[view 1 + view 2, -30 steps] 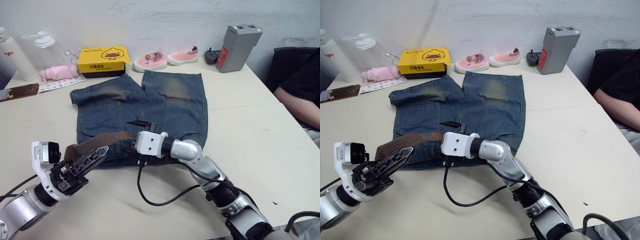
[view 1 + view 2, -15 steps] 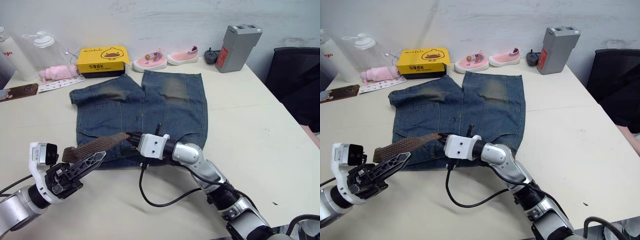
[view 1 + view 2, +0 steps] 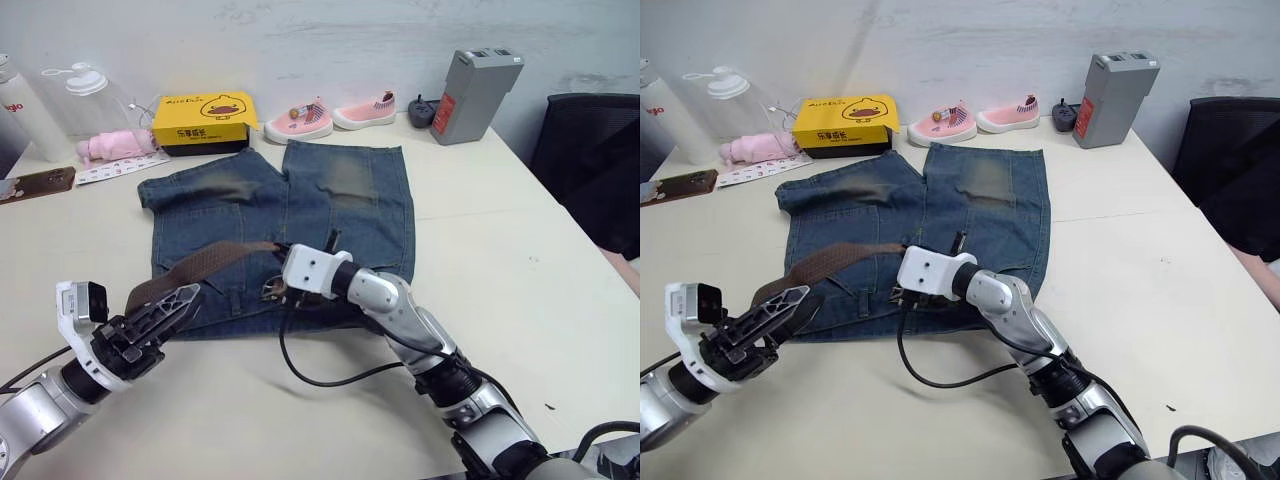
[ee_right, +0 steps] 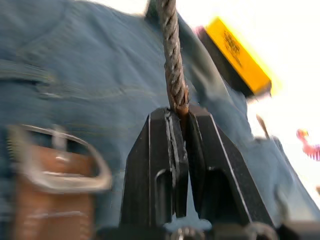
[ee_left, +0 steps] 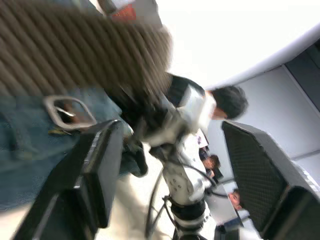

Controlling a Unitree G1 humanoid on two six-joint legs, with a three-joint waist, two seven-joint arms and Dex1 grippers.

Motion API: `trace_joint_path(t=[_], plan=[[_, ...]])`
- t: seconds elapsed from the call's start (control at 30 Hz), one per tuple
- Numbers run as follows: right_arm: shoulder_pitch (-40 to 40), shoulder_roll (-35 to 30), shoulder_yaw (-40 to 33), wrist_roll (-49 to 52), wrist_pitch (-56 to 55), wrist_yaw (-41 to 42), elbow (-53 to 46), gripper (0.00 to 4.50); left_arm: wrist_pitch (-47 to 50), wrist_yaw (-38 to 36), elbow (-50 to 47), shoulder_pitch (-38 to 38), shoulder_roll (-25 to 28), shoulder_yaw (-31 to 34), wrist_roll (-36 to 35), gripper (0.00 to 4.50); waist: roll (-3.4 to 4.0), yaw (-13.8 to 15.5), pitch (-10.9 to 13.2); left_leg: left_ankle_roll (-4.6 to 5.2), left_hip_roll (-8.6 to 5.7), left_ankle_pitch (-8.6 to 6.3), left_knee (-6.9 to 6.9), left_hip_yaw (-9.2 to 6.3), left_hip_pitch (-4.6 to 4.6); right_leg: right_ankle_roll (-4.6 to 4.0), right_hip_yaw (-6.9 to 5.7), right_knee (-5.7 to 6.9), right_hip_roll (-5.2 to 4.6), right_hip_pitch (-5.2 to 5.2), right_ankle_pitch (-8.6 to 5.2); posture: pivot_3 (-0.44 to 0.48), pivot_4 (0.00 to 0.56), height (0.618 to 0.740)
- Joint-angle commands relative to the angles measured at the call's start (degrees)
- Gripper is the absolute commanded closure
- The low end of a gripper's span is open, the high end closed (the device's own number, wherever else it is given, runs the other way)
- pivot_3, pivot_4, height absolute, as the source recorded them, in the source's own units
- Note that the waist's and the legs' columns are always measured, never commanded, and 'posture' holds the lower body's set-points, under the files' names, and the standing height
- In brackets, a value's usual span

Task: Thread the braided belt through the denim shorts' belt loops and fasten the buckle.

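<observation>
The denim shorts (image 3: 300,200) lie flat in the middle of the table, waistband toward me. The braided belt (image 3: 205,265) arcs across their lower left, from beside my left gripper (image 3: 183,299) up to my right gripper (image 3: 282,252). The right wrist view shows the right fingers (image 4: 160,150) shut on the belt (image 4: 172,60). My left gripper (image 5: 172,132) stands open, with the belt (image 5: 75,45) just beyond its fingers. The silver buckle (image 3: 272,290) rests on the denim under my right wrist, also seen as the buckle (image 4: 60,160). I cannot make out the belt loops.
A yellow box (image 3: 205,122), pink shoes (image 3: 330,115), a grey battery pack (image 3: 478,95) and bottles (image 3: 85,95) line the table's far edge. A phone (image 3: 40,182) lies far left. A black cable (image 3: 320,375) loops off my right wrist. A black chair (image 3: 590,150) stands at the right.
My right gripper shut on the belt and drew it a little way over the shorts. My left gripper opened and let the belt go. The person at the right moved partly out of view.
</observation>
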Motion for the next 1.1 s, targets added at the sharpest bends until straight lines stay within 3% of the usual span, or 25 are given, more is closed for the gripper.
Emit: trace_joint_path(t=[0.03, 0.23, 0.43, 0.6, 0.9, 1.03, 1.1], plan=[[-2.1, 2.1, -0.8, -0.3, 7.2, -0.1, -3.8, 4.5, -2.9, 3.1, -4.7, 0.0, -2.8, -3.1, -0.8, 1.19, 0.02, 0.0, 0.0, -0.01, 0.0, 0.0, 0.0, -0.01, 0.0, 0.0, -0.01, 0.0, 0.0, 0.0, 0.0, 0.0, 0.15, 0.636], [-4.2, 3.7, 0.9, -2.1, 15.5, 0.1, -6.8, 4.5, -12.3, 19.2, -5.4, -7.4, -14.2, -10.9, -0.8, 1.19, -0.01, 1.1, 0.0, -0.01, -0.03, 0.0, 0.03, 0.01, 0.01, 0.01, 0.0, -0.06, -0.02, 0.05, 0.01, 0.0, 0.15, 0.636], [-5.3, 2.9, 3.6, -4.9, 17.7, -0.1, -7.6, 4.5, -20.2, 32.6, -6.3, -15.0, -23.3, -13.0, -0.8, 1.19, -0.11, 1.6, -0.1, -0.04, -0.08, 0.01, 0.04, 0.05, 0.01, 0.05, 0.0, -0.07, -0.02, 0.04, 0.03, 0.0, 0.15, 0.636], [-5.3, 2.7, 4.2, -5.3, 17.8, -0.1, -7.9, 4.5, -22.9, 38.3, -7.3, -17.1, -24.9, -13.3, -0.8, 1.19, -0.22, 1.4, -0.1, -0.05, -0.09, 0.02, 0.04, 0.08, 0.03, 0.07, -0.01, -0.07, 0.0, 0.04, 0.04, 0.0, 0.15, 0.636], [-5.0, 2.4, 4.8, -5.6, 18.0, -0.1, -7.8, 4.5, -25.5, 40.3, -8.1, -17.6, -25.8, -12.4, -0.8, 1.19, -0.24, 1.5, -0.1, -0.07, -0.08, 0.03, 0.02, 0.1, 0.05, 0.08, -0.02, -0.08, 0.05, 0.05, 0.04, 0.0, 0.15, 0.636], [-5.0, 2.2, 5.1, -5.8, 17.5, -0.1, -7.5, 4.5, -26.7, 40.7, -7.9, -18.6, -26.6, -11.6, -0.8, 2.39, -0.25, 1.5, -0.1, -0.07, -0.09, 0.03, 0.03, 0.09, 0.04, 0.08, -0.03, -0.08, 0.12, 0.06, 0.04, 0.0, 0.15, 0.636], [-5.0, 2.1, 5.2, -5.9, 17.3, -0.1, -7.4, 4.5, -27.5, 41.7, -7.8, -19.0, -27.0, -11.3, -0.8, 3.39, -0.25, 1.5, -0.1, -0.07, -0.09, 0.03, 0.03, 0.1, 0.05, 0.08, -0.03, -0.09, 0.14, 0.06, 0.04, 0.0, 0.15, 0.636]])
